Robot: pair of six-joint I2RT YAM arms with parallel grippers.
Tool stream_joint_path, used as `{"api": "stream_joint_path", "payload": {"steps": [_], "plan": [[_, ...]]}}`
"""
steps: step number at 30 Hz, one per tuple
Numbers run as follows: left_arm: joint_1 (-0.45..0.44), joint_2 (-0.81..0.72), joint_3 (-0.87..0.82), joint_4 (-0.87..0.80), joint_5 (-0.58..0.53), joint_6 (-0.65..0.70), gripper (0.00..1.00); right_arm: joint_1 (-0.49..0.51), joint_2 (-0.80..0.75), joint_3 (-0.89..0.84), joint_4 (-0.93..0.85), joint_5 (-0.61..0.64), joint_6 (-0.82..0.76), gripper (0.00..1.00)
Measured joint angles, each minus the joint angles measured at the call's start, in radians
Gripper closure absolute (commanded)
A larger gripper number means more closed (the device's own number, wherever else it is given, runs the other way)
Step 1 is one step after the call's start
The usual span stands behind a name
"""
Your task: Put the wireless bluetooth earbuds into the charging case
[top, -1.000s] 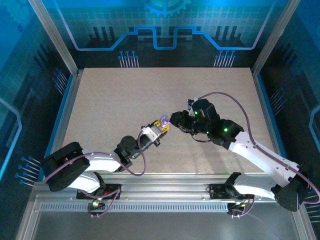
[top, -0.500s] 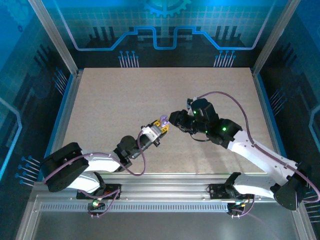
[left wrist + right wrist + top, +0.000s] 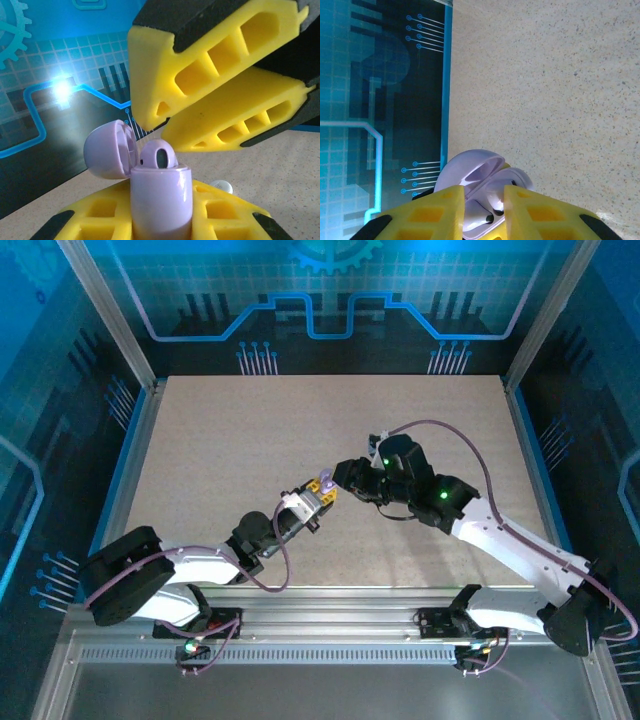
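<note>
My left gripper point(image 3: 320, 487) is shut on the lilac charging case point(image 3: 161, 200) and holds it upright above the table, lid point(image 3: 106, 150) swung open. A lilac earbud point(image 3: 159, 156) sits in the case with its rounded head poking out of the top. My right gripper point(image 3: 342, 475) hovers just over the case, its yellow fingers point(image 3: 200, 75) slightly apart with nothing between them. In the right wrist view the open case point(image 3: 470, 170) lies under the right gripper point(image 3: 484, 197), with earbuds point(image 3: 496, 202) showing in the gap.
A small white rounded piece point(image 3: 221, 186) lies on the speckled table point(image 3: 220, 440) just behind the left gripper's right finger. Blue-lit walls and metal frame posts point(image 3: 130, 430) ring the table.
The right arm has shifted slightly left over the case and its fingers have parted a little. The left arm holds still with the case.
</note>
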Motion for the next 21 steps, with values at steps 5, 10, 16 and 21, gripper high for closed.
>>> {"api": "stream_joint_path", "payload": {"steps": [5, 10, 16, 21], "plan": [[0.000, 0.000, 0.000, 0.000, 0.000, -0.008, 0.86, -0.014, -0.047, 0.000, 0.002, 0.003, -0.030, 0.71], [0.000, -0.010, 0.000, -0.002, 0.000, -0.027, 0.86, -0.051, -0.108, -0.043, 0.071, -0.039, -0.079, 0.68], [0.000, -0.054, 0.000, -0.037, 0.027, -0.081, 0.84, -0.149, -0.127, -0.066, 0.107, -0.132, -0.246, 0.60], [0.000, -0.159, 0.008, -0.145, 0.080, -0.141, 0.84, -0.222, -0.126, -0.066, 0.172, -0.255, -0.461, 0.56]]}}
